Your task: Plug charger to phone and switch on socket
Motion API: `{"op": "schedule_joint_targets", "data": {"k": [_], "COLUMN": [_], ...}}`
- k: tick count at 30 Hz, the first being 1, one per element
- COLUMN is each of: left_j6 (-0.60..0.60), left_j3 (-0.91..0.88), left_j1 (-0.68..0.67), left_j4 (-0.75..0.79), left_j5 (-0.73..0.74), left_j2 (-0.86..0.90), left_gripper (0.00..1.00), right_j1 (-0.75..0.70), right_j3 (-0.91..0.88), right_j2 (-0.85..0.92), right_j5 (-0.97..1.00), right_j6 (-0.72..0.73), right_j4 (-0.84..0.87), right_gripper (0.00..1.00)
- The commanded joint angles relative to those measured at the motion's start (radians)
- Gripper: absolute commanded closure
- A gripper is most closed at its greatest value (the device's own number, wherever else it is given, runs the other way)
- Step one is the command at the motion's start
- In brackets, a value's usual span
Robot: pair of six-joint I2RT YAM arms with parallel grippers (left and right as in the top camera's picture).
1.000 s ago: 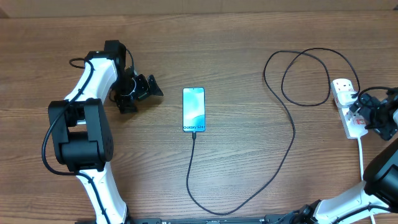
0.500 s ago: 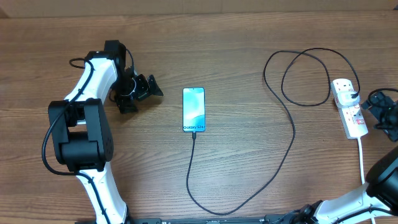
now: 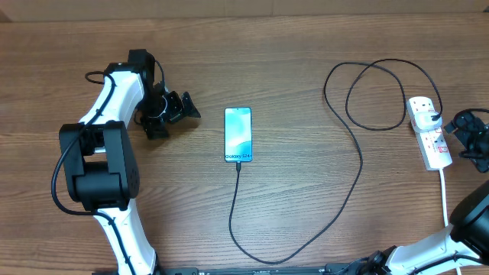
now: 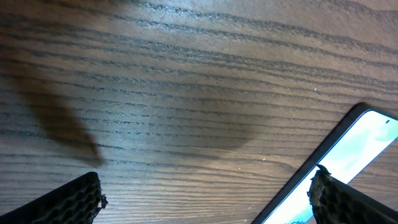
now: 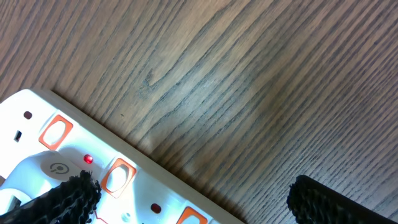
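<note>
The phone (image 3: 238, 134) lies flat mid-table, its light blue screen up, with the black charger cable (image 3: 348, 183) plugged into its near end; the cable loops right to a plug on the white socket strip (image 3: 429, 137). A red light glows on the socket in the right wrist view (image 5: 89, 160). My right gripper (image 3: 467, 142) is open and empty, just right of the socket. My left gripper (image 3: 182, 109) is open and empty, left of the phone, whose corner shows in the left wrist view (image 4: 348, 168).
The socket's white cord (image 3: 445, 200) runs toward the near table edge at the right. The black cable makes a large loop (image 3: 374, 95) at the back right.
My right gripper has drawn back to the right, off the socket strip, and now sits beside it. The left arm, phone and cable have not moved.
</note>
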Motion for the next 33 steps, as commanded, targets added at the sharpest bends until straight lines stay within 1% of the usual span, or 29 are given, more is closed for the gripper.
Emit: {"op": "schedule_joint_targets", "data": {"k": [1, 13, 26, 33], "left_j6": [0.008, 0.008, 0.008, 0.008], "left_j3": [0.008, 0.008, 0.008, 0.008], "left_j1": [-0.006, -0.006, -0.006, -0.006], "left_j4": [0.000, 0.000, 0.000, 0.000], "left_j5": [-0.008, -0.008, -0.008, -0.008], "left_j2": [-0.036, -0.036, -0.036, -0.036], "left_gripper": [0.00, 0.01, 0.00, 0.00], "right_j1": [0.003, 0.003, 0.003, 0.003], "right_j3": [0.018, 0.015, -0.068, -0.074], "right_j2": [-0.004, -0.002, -0.002, -0.002], "right_j5": [-0.008, -0.008, -0.027, -0.026], "right_j6": [0.004, 0.004, 0.003, 0.003], "right_j4": [0.008, 0.007, 0.077, 0.082], "right_gripper": [0.00, 0.00, 0.00, 0.00]}}
